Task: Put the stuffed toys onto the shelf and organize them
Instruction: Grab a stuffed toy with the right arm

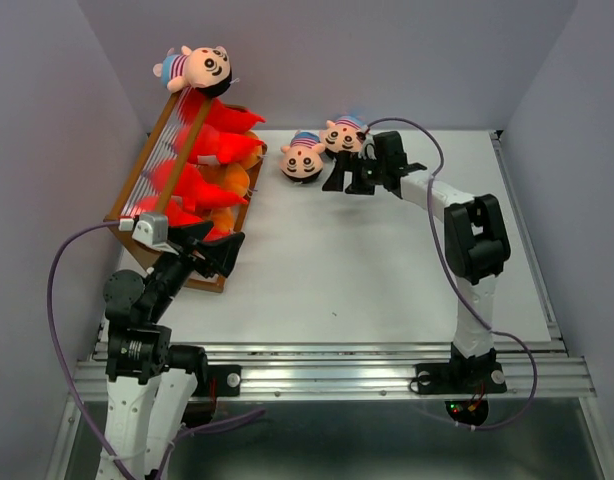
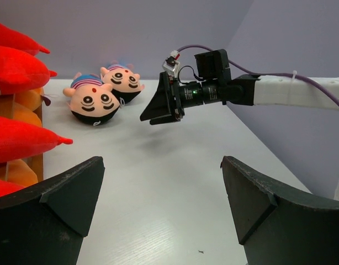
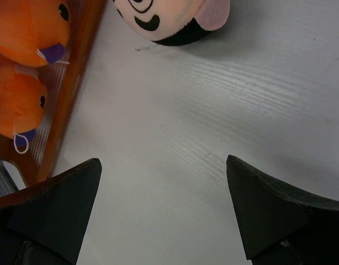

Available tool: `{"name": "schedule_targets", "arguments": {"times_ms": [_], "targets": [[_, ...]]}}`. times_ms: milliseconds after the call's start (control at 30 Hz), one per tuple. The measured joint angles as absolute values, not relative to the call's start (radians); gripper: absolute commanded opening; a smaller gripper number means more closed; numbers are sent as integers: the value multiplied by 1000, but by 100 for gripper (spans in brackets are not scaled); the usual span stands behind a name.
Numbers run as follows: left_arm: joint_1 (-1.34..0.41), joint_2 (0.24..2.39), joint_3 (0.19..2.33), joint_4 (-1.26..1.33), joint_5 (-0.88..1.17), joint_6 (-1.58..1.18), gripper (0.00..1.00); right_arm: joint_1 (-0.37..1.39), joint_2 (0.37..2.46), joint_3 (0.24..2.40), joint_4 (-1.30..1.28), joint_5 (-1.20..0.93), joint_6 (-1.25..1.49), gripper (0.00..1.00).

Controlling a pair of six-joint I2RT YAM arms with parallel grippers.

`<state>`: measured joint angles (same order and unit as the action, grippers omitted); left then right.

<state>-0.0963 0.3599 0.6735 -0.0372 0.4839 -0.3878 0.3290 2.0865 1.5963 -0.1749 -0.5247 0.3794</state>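
White table point(image 1: 387, 260), matte, faint wood grain, soft shadows on it. Boxed in on 3 sides by plain pale lilac-grey panels: back wall point(image 1: 387, 60), left wall point(image 1: 37, 150), right wall point(image 1: 587, 150). All bare, evenly lit; light looks diffuse. Silver aluminium rail point(image 1: 337, 378) runs L–R along the table's near edge, w/ bright glare. Below it a darker grey surface point(image 1: 367, 440), can't tell what.

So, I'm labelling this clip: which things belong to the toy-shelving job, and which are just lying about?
Job: shelf, red toys, orange toys, doll head atop the shelf, two doll heads on the table.
Just there: table, purple cable.
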Motion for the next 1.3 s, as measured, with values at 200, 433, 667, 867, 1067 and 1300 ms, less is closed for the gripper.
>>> {"name": "schedule_targets", "arguments": {"times_ms": [200, 433, 667, 867, 1067, 1300], "targets": [[-96, 375, 673, -37, 488, -388, 99, 334, 2141, 1607, -38, -530, 512, 100], [-96, 390, 673, -35, 497, -392, 99, 348, 2215, 1650, 113, -525, 659, 100], [-96, 397, 673, -34, 510, -402, 99, 374, 2334, 1762, 192, -467, 781, 99], [-96, 395, 673, -34, 523, -424, 99, 383, 2421, 1837, 218, -379, 844, 80], [-96, 370, 661, -30, 527, -449, 99, 384, 2461, 1857, 231, -319, 877, 38], [-96, 350, 622, -21, 541, -469, 99, 381, 2446, 1795, 310, -311, 871, 1]]}}
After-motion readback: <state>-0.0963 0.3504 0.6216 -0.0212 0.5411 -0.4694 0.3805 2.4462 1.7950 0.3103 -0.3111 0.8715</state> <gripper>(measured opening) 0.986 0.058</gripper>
